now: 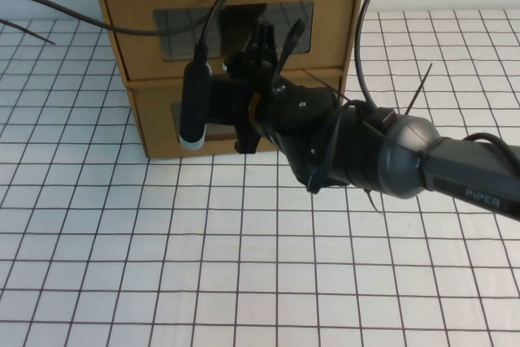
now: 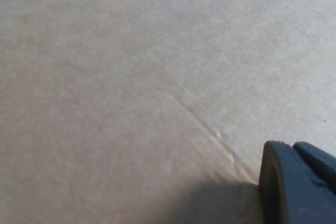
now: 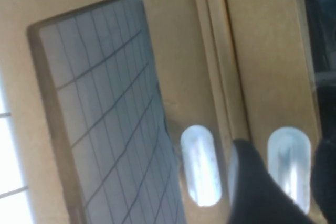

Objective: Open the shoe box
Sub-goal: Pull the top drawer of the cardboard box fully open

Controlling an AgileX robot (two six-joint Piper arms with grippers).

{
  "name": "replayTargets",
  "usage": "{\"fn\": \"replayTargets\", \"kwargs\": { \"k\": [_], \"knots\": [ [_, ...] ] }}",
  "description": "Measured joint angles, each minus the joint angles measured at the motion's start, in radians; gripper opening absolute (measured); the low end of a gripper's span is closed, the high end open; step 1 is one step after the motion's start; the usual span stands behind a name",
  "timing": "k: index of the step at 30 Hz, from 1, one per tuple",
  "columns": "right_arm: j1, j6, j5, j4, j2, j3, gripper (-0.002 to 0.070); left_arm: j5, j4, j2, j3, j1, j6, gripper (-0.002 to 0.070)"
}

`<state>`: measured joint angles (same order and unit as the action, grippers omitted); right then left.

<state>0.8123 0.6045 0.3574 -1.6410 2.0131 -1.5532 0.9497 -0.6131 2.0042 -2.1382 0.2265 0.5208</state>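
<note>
Two dark fingers (image 3: 254,187) of the right gripper (image 3: 286,195) stand spread, straddling a pale oval pull (image 3: 286,161) on the front of the shoe box (image 1: 325,6). It stands closed at the far side of the gridded table (image 1: 244,266). Close over the box's plain cardboard is the left gripper (image 2: 296,184); whether it is open or closed cannot be told.

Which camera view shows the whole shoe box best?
The high view: shoe box front and windows, right hand at it. Right wrist shows part of its front; left wrist, only cardboard beside the left hand.
</note>
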Motion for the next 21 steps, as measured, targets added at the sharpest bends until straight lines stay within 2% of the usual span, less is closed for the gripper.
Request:
{"fn": "replayTargets", "kwargs": {
  "k": [21],
  "knots": [
    [-0.026, 0.000, -0.010, -0.030, 0.015, -0.011, 0.0232, 0.004, 0.000, 0.000, 0.000, 0.000, 0.000, -0.0002]
  ]
}}
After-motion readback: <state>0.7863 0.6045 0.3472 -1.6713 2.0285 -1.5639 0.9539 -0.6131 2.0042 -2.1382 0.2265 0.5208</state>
